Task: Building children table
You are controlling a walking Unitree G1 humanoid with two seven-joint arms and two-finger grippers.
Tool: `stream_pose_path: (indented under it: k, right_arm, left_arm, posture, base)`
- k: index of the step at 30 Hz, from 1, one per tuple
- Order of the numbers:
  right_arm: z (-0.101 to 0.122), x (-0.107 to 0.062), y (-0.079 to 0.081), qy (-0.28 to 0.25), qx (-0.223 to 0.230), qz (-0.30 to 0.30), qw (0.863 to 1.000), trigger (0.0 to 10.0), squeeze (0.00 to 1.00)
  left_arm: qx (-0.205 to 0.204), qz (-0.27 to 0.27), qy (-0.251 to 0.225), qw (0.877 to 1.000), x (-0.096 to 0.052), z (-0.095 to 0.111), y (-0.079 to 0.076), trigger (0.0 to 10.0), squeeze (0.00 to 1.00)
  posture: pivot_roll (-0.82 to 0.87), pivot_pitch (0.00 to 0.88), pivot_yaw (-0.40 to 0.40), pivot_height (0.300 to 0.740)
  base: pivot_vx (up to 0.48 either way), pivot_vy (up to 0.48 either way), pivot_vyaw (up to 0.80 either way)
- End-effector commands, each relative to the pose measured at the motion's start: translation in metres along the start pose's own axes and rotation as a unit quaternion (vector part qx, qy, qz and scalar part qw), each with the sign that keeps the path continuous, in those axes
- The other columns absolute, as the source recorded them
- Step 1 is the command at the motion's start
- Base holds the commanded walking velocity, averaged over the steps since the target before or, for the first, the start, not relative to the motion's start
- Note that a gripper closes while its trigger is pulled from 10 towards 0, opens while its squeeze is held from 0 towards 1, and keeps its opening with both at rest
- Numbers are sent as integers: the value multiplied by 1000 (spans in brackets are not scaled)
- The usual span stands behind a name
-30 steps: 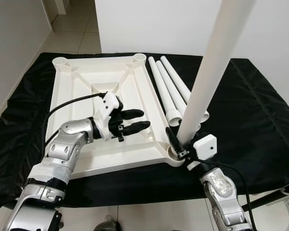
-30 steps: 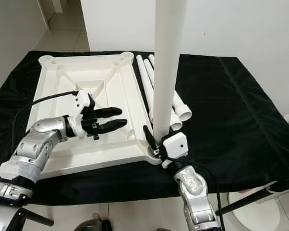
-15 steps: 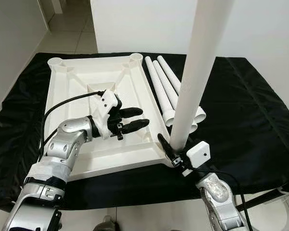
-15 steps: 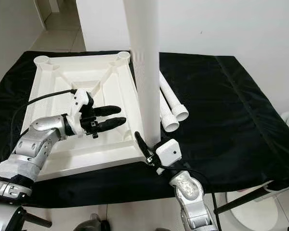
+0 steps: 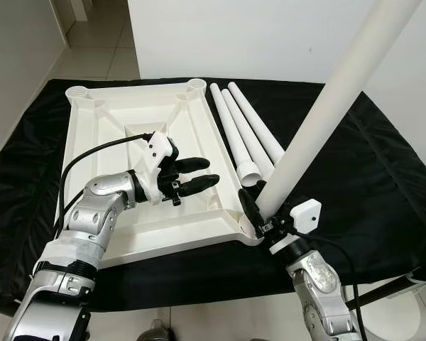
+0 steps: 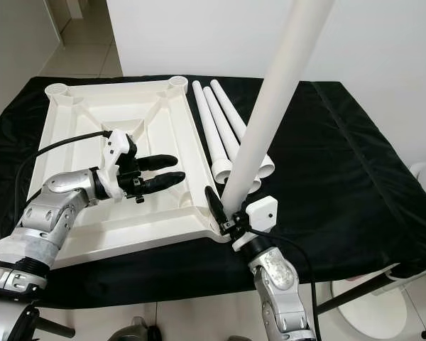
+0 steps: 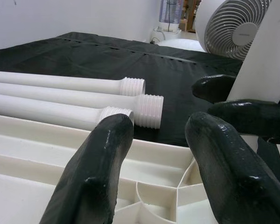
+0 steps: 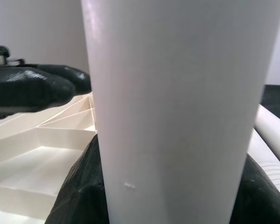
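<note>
The white table top is laid upside down on the black-draped tabletop, ribs upward, with sockets at its corners. None of the legs looks fully fitted yet: one leg is held at the near right corner socket, and three spare legs are left lying side by side just to the right of the table top, threaded ends toward the near side. The right tool is closed around the base of the held leg, whose lower end is set at the socket, though whether the thread has caught cannot be told. The left tool is held over the ribbed underside near the middle, its two fingers parted and empty, pointing right toward the socket. Compared with half a second earlier, the held leg is now seen leaning up and to the right, where it stood closer to upright, while the left tool is found in much the same place. Four legs, by this judgement, are yet to be mounted.
</note>
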State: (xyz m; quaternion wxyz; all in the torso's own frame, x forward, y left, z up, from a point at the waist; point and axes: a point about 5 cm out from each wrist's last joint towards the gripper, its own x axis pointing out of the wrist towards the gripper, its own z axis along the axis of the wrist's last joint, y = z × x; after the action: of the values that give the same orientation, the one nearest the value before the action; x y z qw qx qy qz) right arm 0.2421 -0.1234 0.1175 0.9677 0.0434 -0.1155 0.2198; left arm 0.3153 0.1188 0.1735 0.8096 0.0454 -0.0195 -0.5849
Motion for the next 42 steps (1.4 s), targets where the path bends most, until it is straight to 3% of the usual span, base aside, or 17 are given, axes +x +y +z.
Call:
stream_pose_path:
  k: [1,4,9,15,17,21,37,41,42]
  right_arm:
    - [-26,-11,-6,85,29,-32,995,10000,0]
    - [-29,-8,-10,115,30,-56,991,10000,0]
    - [-27,-5,-13,110,60,-92,988,10000,0]
    - [-23,-12,-1,65,13,-56,996,10000,0]
    - [-23,-12,-1,65,13,-56,996,10000,0]
    - [-25,-14,1,74,-44,-40,995,10000,0]
    - [-27,-14,0,79,-54,-41,995,10000,0]
    - [-24,-9,-5,85,-52,-113,989,10000,0]
    - [-21,-7,-7,80,-53,-156,983,10000,0]
  left_arm:
    - [7,18,2,1000,-1,3,2,10000,0]
    - [7,19,2,1000,-2,3,2,10000,0]
    - [7,21,2,1000,-3,3,2,10000,0]
    - [7,23,2,1000,-5,3,2,10000,0]
    - [7,23,2,1000,-5,3,2,10000,0]
    - [5,25,2,1000,-5,4,3,10000,0]
    - [7,28,3,1000,-6,5,4,10000,0]
    - [8,29,3,1000,-6,4,4,10000,0]
    - [7,29,2,1000,-6,4,4,10000,0]
  posture:
    - [16,43,7,740]
    - [16,43,7,740]
    - [19,47,3,740]
    - [20,51,3,740]
    - [20,51,3,740]
    - [19,55,8,740]
    - [20,56,5,740]
    - [20,56,3,740]
    - [20,56,3,740]
  base:
    - [0,0,0]
    - [0,0,0]
    - [0,0,0]
    - [0,0,0]
    - [0,0,0]
    - [0,0,0]
    - [0,0,0]
    - [0,0,0]
    - [0,0,0]
